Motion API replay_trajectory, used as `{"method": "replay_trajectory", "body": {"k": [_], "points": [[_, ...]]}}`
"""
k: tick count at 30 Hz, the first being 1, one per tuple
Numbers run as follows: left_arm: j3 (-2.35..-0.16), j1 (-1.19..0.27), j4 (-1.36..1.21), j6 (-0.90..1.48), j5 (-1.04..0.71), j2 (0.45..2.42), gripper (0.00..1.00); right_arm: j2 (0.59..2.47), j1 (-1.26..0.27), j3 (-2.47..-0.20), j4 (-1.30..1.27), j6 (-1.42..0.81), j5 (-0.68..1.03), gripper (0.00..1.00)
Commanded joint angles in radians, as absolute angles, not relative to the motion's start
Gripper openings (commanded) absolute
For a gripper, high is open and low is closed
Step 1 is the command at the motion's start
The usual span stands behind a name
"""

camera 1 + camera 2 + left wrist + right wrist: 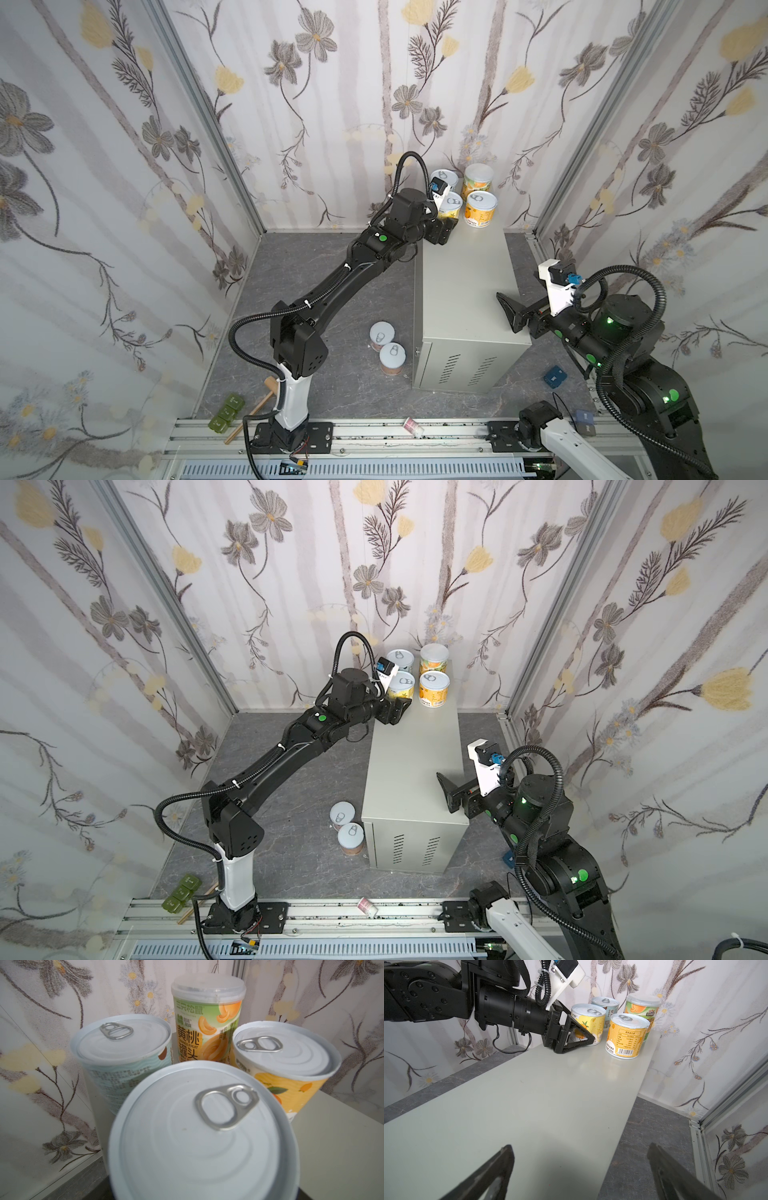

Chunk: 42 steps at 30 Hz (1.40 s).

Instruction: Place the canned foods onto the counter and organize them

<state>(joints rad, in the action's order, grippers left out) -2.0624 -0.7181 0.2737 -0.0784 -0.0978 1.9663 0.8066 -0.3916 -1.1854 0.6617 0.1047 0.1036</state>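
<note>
the yellow can (pixel 588 1020) stands upright at the far end of the counter (pixel 529 1095), its axis vertical and its pull-tab lid facing up. it is in a tight two-by-two cluster with the orange can (pixel 626 1034) beside it, the pale blue can (pixel 605 1004) behind it and the tall green can (pixel 642 1007) at the far corner by the back wall (pixel 353 124), all upright. the left gripper (pixel 448 229) reaches in level from the counter's left edge, with its fingers on either side of the yellow can's lower body. i cannot tell whether they press on it. two more cans (pixel 387 347) stand upright and touching on the floor (pixel 332 374), just beside the counter, whose long axis runs toward the back wall. the right gripper (pixel 580 1146) hovers over the counter's near end, its fingers wide apart with nothing between them.
</note>
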Motion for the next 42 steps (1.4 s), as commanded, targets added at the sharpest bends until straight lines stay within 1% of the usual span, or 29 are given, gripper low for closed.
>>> {"method": "replay_trajectory", "body": {"k": [1, 15, 27, 42], "points": [[-2.081, -0.713, 0.345, -0.11, -0.09, 1.984, 0.81, 0.808, -0.391, -1.18, 0.624, 0.1, 0.115, 1.0], [-2.108, -0.71, 0.353, -0.113, -0.107, 2.012, 0.81, 0.795, -0.391, -1.174, 0.632, 0.097, 0.109, 1.0], [-2.117, -0.706, 0.353, -0.108, -0.119, 2.021, 0.77, 0.795, -0.391, -1.17, 0.631, 0.098, 0.109, 1.0], [-2.154, -0.704, 0.371, -0.113, -0.121, 2.045, 0.76, 0.784, -0.391, -1.165, 0.634, 0.098, 0.103, 1.0]]}}
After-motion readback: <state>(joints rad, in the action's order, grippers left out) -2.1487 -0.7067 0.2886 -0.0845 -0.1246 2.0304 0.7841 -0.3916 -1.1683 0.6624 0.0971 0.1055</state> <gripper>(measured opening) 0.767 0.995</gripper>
